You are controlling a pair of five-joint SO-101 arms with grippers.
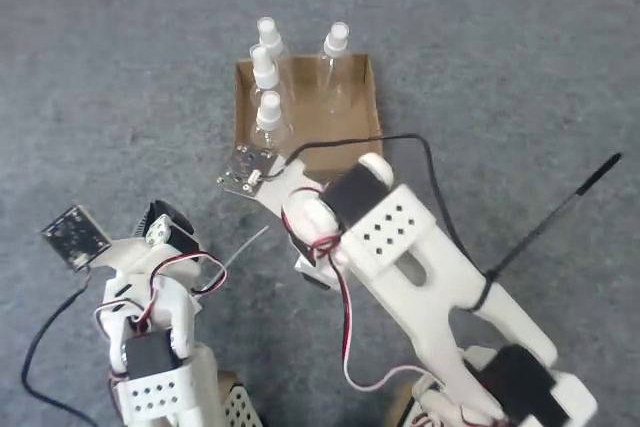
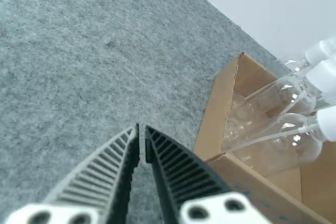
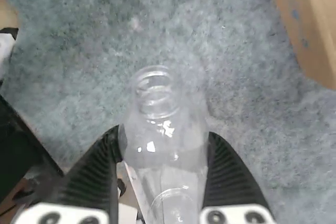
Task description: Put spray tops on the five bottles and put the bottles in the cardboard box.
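R wrist view: right gripper point(image 3: 164, 142) is clamped on a clear plastic bottle point(image 3: 157, 124), black ribbed fingers point(image 3: 94, 166) pressing on both sides below the shoulder. Threaded neck is open, no top on it. Bottle sits over the grey felt table point(image 3: 79, 35); can't tell if its base touches. A corner of the brown cardboard box point(image 3: 310, 19) is near but apart from the bottle.

L wrist view: left gripper point(image 2: 142, 129) is closed tight, jaws together w/ nothing between, over bare felt w/ the box's outer wall point(image 2: 218, 108) near. This view gives the box interior: spray-topped clear bottles point(image 2: 283, 140) packed against each other, white spray tops point(image 2: 328, 124) at the frame edge, dip tubes visible through the plastic.

High view adds count + layout — four spray-topped clear bottles upright in the box point(image 1: 355, 142). Three are in a row point(image 1: 268, 112) along the left-arm side, and one point(image 1: 336, 42) is in the far corner on the other side. White right arm point(image 1: 400, 237) stretches to the box's near edge. Left arm point(image 1: 160, 347) sits back, well apart from the box. Thin pale line point(image 1: 245, 245) lies on the felt between the arms — can't tell what it is.
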